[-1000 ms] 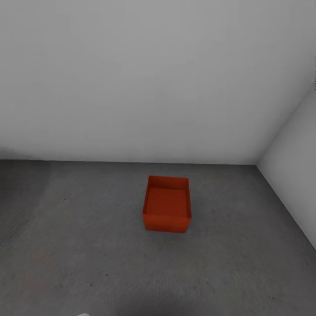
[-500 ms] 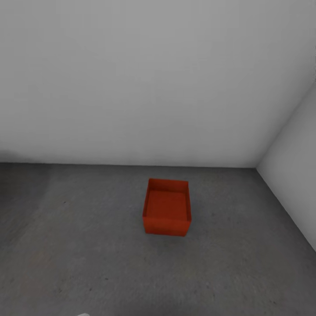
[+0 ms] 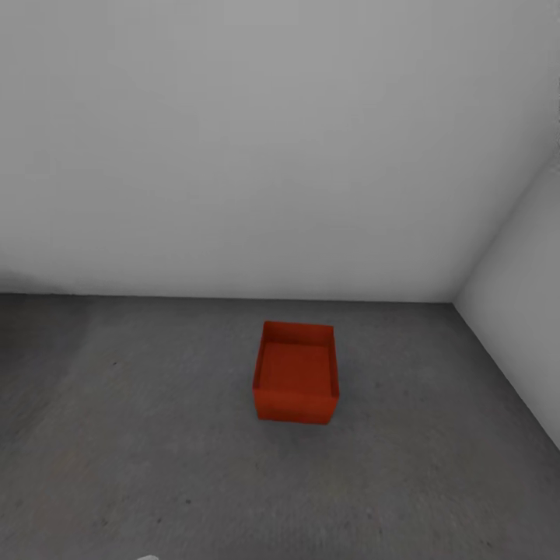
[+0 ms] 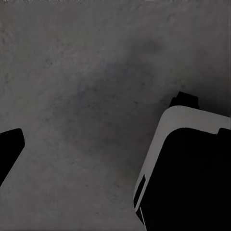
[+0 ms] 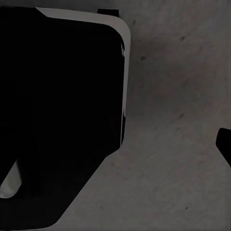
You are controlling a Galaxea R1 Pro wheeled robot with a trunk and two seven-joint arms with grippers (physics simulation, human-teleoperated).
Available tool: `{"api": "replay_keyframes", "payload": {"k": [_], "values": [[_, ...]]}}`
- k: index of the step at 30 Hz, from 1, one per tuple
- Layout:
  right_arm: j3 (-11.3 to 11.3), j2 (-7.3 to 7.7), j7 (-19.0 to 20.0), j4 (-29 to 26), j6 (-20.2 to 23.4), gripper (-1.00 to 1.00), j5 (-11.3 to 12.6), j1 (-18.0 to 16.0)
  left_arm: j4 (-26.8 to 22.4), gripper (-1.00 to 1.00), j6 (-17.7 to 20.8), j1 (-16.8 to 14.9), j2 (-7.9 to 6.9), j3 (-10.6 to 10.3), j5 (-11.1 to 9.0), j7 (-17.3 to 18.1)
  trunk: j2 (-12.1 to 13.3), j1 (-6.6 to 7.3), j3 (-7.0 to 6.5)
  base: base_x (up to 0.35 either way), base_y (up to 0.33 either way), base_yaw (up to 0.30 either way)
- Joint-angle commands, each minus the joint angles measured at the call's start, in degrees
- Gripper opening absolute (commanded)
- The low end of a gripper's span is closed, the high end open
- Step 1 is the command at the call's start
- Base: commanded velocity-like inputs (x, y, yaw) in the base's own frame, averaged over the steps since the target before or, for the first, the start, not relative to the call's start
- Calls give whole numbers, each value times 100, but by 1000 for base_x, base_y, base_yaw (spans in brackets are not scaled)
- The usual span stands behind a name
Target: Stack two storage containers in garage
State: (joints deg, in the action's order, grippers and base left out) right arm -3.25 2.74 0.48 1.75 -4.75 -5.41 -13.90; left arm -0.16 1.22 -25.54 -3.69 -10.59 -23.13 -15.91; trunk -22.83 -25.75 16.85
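Looking through the head camera, I see one red-orange rectangular open-top storage container (image 3: 296, 374) sitting upright on the dark grey speckled concrete floor (image 3: 140, 435) of the garage. It rests a little short of the far edge of the floor, where the concrete meets the plain light-grey back wall (image 3: 264, 148), and it lies nearer the far right corner than the left side. A second light-grey side wall (image 3: 521, 311) closes that corner on my right. The container's inside looks bare, and nothing is touching it.

From my left wrist camera I get the same rough concrete (image 4: 86, 86) close below, with a dark, white-edged block of the robot's own body (image 4: 192, 168) over part of it and a black tip (image 4: 9, 147) that may be a finger; I cannot tell how far apart the left pincer's fingers stand or whether it has anything.

My right wrist camera shows concrete (image 5: 173, 96) as well, beside a large black, white-rimmed body panel (image 5: 62, 110) and a small dark tip (image 5: 224, 142). The right pincer's opening is equally unclear to me.
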Motion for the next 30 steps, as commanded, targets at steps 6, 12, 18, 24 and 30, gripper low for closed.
{"api": "replay_keyframes", "payload": {"k": [6, 12, 18, 24, 30], "values": [[-35, -23, 8, 19, -36, 100, -63, -8, -2, 100, 14, -3, 0, -49, -43, -17, -9, -3, -46, 0, 0, 0], [-35, -23, 13, 19, -35, 100, -65, -8, -74, 100, -116, -3, -5, -52, -12, -10, -9, -3, -100, 0, 0, 0], [-35, -26, 14, 19, -40, 100, -65, -8, -11, 100, -641, 199, -4, -57, -32, 498, -9, -3, -155, 0, 0, 0], [-35, -28, 14, 19, -43, 100, -70, -8, 1, 100, -716, 888, -129, -57, -55, 2260, -9, -3, -209, 0, 0, 0], [-35, -28, 14, 19, -43, 100, -73, -8, 6, 100, -716, 1075, -139, -57, -59, 2426, -9, -3, -263, 0, 0, 0]]}}
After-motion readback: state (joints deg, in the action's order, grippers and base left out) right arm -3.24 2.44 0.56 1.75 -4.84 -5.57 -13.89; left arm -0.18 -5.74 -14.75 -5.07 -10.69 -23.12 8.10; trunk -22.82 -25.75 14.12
